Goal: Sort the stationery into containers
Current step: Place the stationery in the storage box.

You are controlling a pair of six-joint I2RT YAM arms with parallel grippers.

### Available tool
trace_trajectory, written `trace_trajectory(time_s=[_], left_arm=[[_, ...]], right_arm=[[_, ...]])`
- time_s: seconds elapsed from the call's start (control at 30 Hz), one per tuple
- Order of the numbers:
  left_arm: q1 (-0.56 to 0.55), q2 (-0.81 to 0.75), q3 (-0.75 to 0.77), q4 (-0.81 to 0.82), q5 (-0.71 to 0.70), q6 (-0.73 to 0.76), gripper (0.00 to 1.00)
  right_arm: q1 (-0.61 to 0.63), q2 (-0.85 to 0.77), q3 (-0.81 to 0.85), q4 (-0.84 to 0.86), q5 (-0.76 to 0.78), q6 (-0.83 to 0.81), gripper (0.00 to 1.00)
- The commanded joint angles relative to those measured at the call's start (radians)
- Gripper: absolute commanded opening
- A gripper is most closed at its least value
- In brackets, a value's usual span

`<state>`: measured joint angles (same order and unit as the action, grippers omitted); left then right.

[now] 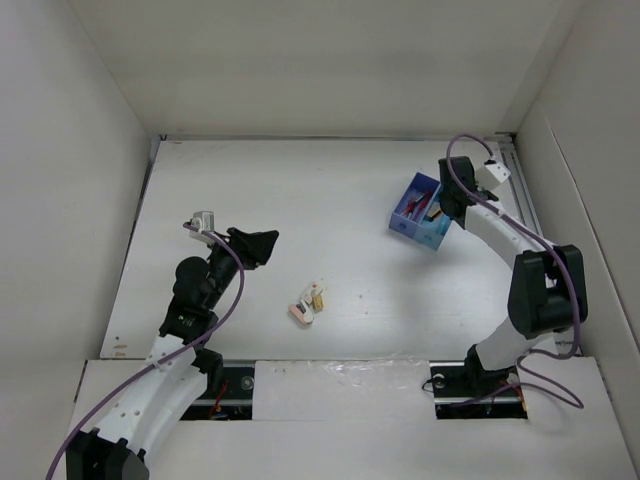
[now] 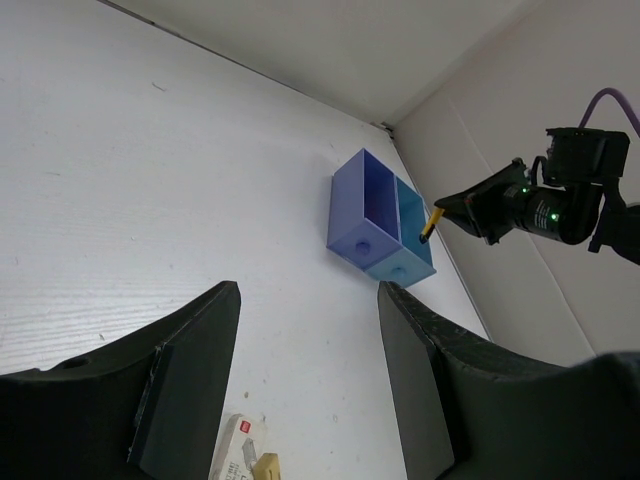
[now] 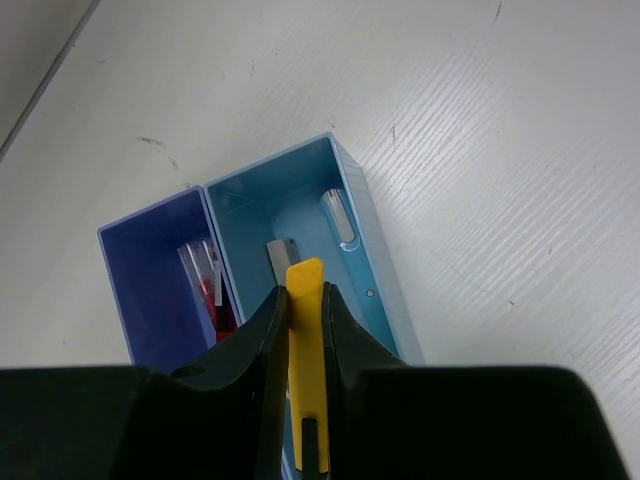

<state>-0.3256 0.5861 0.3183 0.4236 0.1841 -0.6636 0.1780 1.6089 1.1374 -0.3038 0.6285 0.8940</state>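
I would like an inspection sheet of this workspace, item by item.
Surface: white table, faint scuffs.
Job's things: two-compartment box far right, red pen in its dark-blue side; erasers clustered at centre.
Clutter: nothing seen.
Tools: left tool open, empty; right tool shut on yellow pen above the box's light-blue side.
Cables: purple cable along each arm.
Surroundings: white walls on three sides.

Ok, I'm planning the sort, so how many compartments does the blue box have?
2. A dark blue compartment on the left in the right wrist view, and a light blue compartment beside it, sharing a wall. The right gripper hides their near ends.
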Motion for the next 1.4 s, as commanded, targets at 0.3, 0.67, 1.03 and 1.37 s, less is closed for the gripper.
trace_trajectory(time_s=[0.3, 0.67, 1.03, 1.37], left_arm=[[-0.003, -0.005, -0.007, 0.058, 0.018, -0.004, 0.54], [-0.003, -0.005, -0.007, 0.058, 0.009, -0.004, 0.54], [-0.003, 0.004, -0.007, 0.058, 0.0, 0.005, 0.54], [-0.003, 0.004, -0.007, 0.058, 0.0, 0.005, 0.54]], right_arm=[[-0.014, 0.104, 0.116, 0.032, 0.042, 0.002, 0.03], [-0.045, 0.207, 0.239, 0.006, 0.062, -0.007, 0.04], [-0.054, 0.229, 0.271, 0.019, 0.063, -0.007, 0.4], [-0.022, 0.126, 0.207, 0.063, -0.019, -0.026, 0.57]])
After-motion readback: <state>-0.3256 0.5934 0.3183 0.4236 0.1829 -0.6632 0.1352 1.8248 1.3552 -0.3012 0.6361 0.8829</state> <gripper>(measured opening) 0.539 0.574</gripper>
